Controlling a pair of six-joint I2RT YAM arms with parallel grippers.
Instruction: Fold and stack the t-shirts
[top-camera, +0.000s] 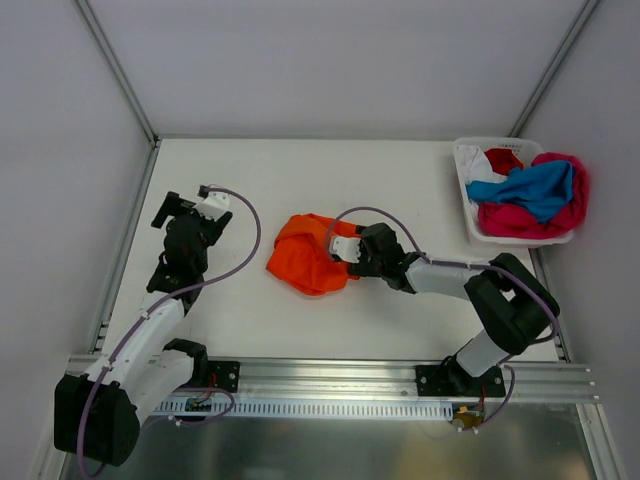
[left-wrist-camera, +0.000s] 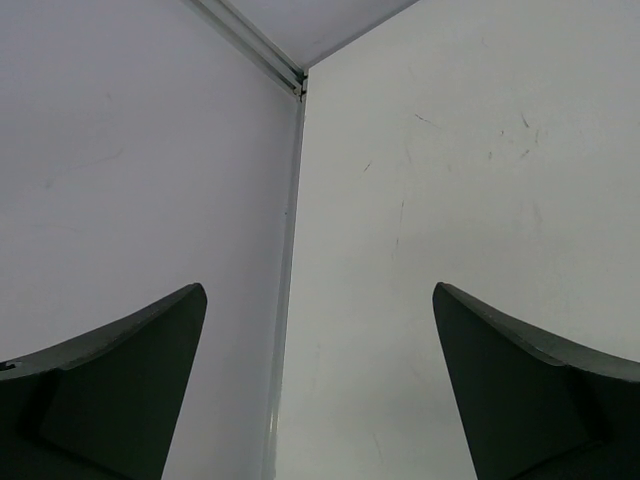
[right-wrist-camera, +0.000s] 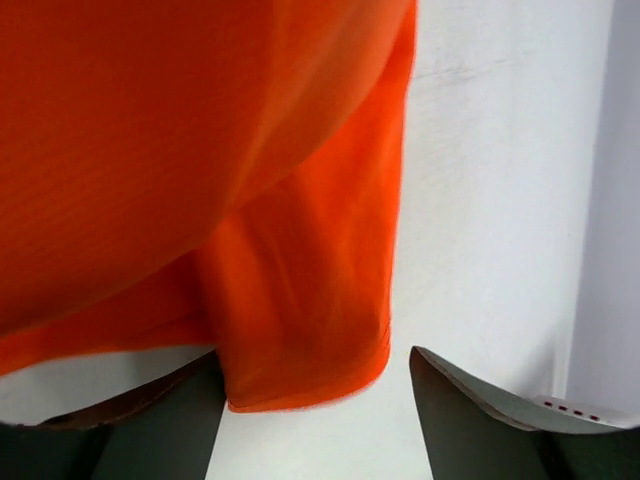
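I'd take the orange shirt, bunched mid-counter, by a single layer of its hem and lift wide to spread it. My right claw stands apart, the hem hanging between its fingers, nothing pinched yet. The left claw gapes wide, empty, facing the wall.

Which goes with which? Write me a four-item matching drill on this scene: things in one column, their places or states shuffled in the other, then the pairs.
1 orange shirt
2 basket
3 left end effector
4 right end effector

A white, far right
B open, on the left, holding nothing
C crumpled, mid-table
D open, at the shirt's hem

Pairs: 1-C, 2-A, 3-B, 4-D
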